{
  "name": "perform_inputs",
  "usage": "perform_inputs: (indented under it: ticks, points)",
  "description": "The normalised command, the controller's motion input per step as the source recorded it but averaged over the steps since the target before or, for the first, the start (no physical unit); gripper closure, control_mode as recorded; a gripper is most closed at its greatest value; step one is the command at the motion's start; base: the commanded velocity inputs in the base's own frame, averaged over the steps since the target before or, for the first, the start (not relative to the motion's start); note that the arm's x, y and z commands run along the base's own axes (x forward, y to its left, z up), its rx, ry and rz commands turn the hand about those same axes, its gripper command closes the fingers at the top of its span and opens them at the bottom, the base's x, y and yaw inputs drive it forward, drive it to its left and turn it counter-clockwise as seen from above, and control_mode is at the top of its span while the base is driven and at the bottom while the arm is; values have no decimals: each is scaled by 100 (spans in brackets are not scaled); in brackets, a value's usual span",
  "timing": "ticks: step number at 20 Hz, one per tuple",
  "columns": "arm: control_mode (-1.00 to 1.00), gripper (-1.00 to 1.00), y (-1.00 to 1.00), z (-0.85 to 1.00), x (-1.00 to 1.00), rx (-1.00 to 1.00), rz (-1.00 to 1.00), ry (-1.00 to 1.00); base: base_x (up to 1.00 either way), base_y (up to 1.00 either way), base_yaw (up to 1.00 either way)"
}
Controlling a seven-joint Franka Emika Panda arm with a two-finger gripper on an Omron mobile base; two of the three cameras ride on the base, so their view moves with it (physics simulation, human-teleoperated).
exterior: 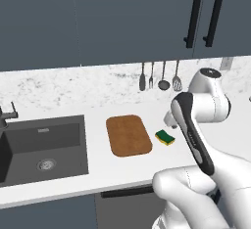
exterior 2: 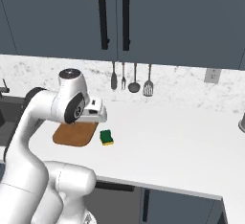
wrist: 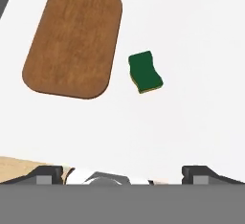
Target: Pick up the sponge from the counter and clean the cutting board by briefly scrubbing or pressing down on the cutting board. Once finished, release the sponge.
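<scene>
We see the sponge lying on the counter just beside the cutting board, not touching it. Our gripper hangs above the counter with its jaws spread wide, holding nothing.

On the worktop lay one cutting board and one sponge at its 3 o'clock. One sink basin sat at the board's 9 o'clock. Four utensils hung at 12 o'clock, below two cabinet handles.
</scene>
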Motion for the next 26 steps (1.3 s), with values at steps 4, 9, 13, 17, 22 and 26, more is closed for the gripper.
perform_inputs:
  ticks: [4, 9, 13, 17, 22, 26]
  points:
    - [-100, -100, -6, -100, 85, 0, 14, 0, 0, 0, 0]
    - [-100, -100, -10, -59, 94, 0, 9, 1, 0, 0, 0]
    - [-100, -100, -23, -14, 54, -3, 6, 19, 0, 0, 0]
    - [-100, -100, -5, -6, 32, -11, 3, 19, 0, 0, 0]
    - [-100, -100, 0, -18, 24, -9, 1, 6, 0, 0, 0]
    - [-100, -100, 0, -44, 10, -2, 3, 0, 0, 0, 0]
